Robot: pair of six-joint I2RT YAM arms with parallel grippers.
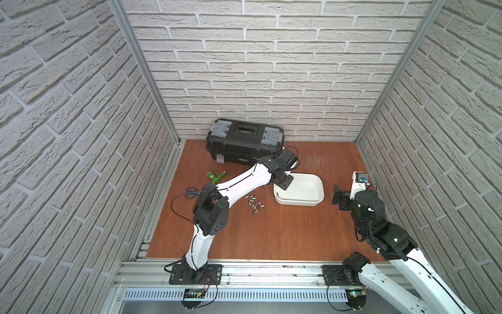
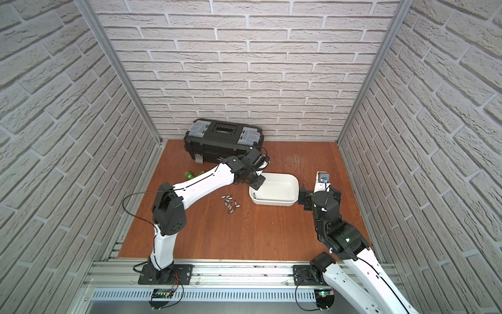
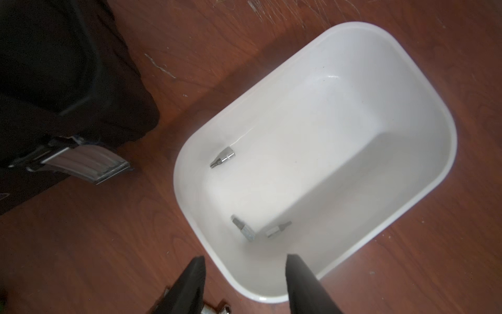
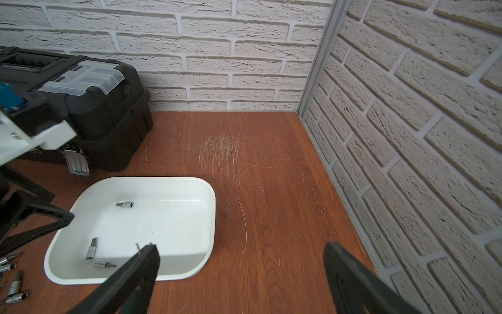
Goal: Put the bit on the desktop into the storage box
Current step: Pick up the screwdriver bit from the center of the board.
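In both top views the left gripper (image 1: 284, 182) hangs above the storage box (image 1: 298, 202); loose bits (image 1: 254, 202) lie on the desktop (image 1: 271, 233) beside it. Left wrist: jaws apart, empty, three bits (image 3: 222, 157) boxed. Right wrist: right gripper (image 4: 241, 252) gapes, idle. Next, likely: pinch another bit.

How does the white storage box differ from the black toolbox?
The storage box is white, the toolbox black. The storage box is shallow and open-topped, holding three bits; the toolbox is taller and closed. Both sit on the desktop.
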